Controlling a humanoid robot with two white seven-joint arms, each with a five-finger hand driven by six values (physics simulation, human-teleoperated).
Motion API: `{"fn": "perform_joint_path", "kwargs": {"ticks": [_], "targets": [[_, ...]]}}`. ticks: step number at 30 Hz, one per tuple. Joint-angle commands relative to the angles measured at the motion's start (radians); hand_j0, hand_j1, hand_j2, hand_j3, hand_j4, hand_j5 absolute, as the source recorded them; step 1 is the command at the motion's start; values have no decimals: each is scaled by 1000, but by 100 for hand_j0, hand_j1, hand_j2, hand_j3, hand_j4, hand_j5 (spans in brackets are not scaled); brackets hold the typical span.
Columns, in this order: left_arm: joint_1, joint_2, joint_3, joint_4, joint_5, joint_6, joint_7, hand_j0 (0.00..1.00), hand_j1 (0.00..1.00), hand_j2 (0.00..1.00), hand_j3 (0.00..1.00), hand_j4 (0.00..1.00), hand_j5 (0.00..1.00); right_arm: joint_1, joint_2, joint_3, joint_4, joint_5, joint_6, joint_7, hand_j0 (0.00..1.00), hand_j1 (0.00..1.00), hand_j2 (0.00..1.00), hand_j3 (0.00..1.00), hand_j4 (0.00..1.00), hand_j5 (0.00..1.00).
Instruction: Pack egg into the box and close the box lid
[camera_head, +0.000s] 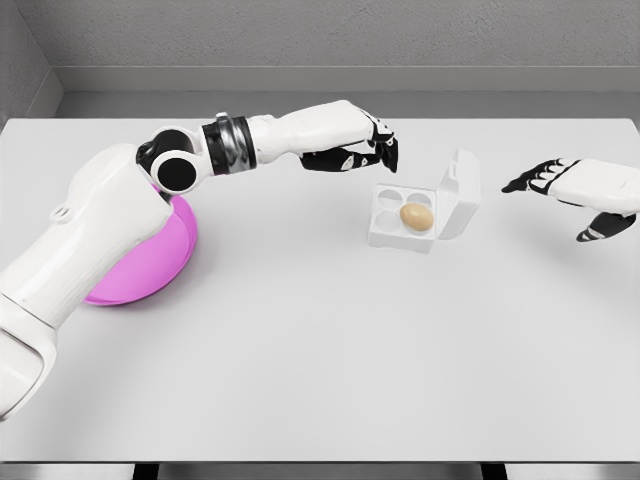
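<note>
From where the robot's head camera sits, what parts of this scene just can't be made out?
- Pink bowl: the left arm covers its upper left part, so what is inside stays hidden.
- Left hand: its fingers curl downward in shadow; anything under the palm is unseen.
- Right hand: its arm is cut off by the picture's right edge.
- Egg box: the outside of its raised lid faces away.
- Egg: its underside sits hidden in the cup.

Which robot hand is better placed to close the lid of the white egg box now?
Probably the right robot hand: it hovers open beside the upright lid of the white egg box, on the lid's outer side.
</note>
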Motion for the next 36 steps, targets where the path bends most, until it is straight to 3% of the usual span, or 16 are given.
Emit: {"fn": "perform_joint_path", "kwargs": {"ticks": [1,8,9,10,11,19,25,27,36], "targets": [[0,1,2,0,7,2,0,47,47,47,47,47,47,0,-2,2,-1,-4,3,0,100,100,100,100,100,100],[0,6,3,1,7,2,0,53,53,53,53,53,53,2,27,25,-8,2,3,0,100,100,100,100,100,100],[0,14,3,0,9,2,0,62,62,62,62,62,62,2,27,25,-8,2,3,0,100,100,100,100,100,100],[-5,28,5,0,9,2,-1,88,88,88,88,88,88,0,27,25,-8,2,3,0,100,100,100,100,100,100],[-25,58,8,-2,9,2,-1,100,100,100,100,100,100,0,27,23,-8,2,3,0,100,100,100,100,100,100],[-31,173,42,0,12,2,0,100,100,100,100,100,100,0,48,25,-8,1,3,0,100,100,100,100,100,100],[-20,242,60,3,58,2,0,100,100,100,100,100,100,-2,60,25,-20,2,3,0,100,100,100,100,100,100],[-18,251,55,72,60,2,0,100,100,100,100,100,100,-2,64,25,-25,1,3,0,100,100,100,100,100,100],[-9,253,55,104,81,2,-1,100,100,100,100,100,100,0,77,43,-160,-2,3,0,100,100,100,100,100,100]]}}
